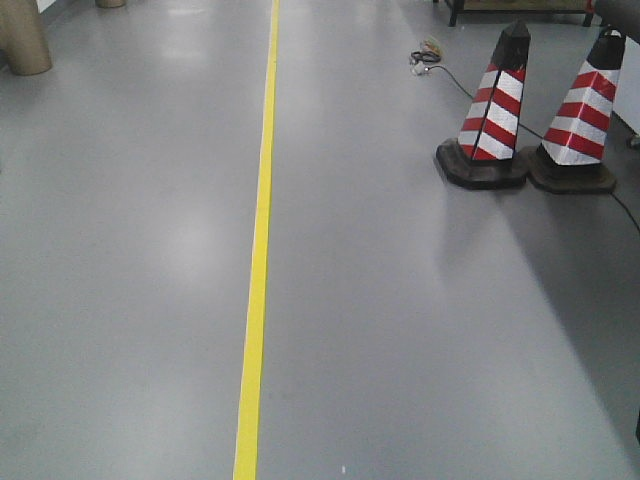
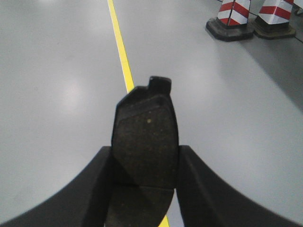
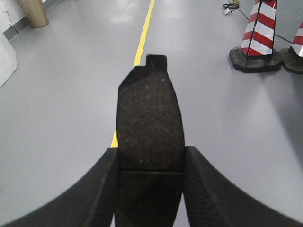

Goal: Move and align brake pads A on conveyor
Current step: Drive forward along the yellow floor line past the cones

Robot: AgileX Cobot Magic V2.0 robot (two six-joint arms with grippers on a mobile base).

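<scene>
In the left wrist view a dark-grey brake pad [image 2: 146,142] with a thin groove across it stands lengthwise between the black fingers, and my left gripper [image 2: 144,161] is shut on it. The right wrist view shows the same: my right gripper [image 3: 150,161] is shut on another brake pad [image 3: 149,123], held by its sides at the groove. Both pads hang high above a grey floor. The conveyor is out of view. Neither gripper appears in the front view.
A yellow floor line [image 1: 258,260] runs away from me down the glossy grey floor. Two red-and-white striped cones [image 1: 492,110] stand at the right with a cable [image 1: 450,80] beside them. A tan cylinder [image 1: 20,38] stands far left.
</scene>
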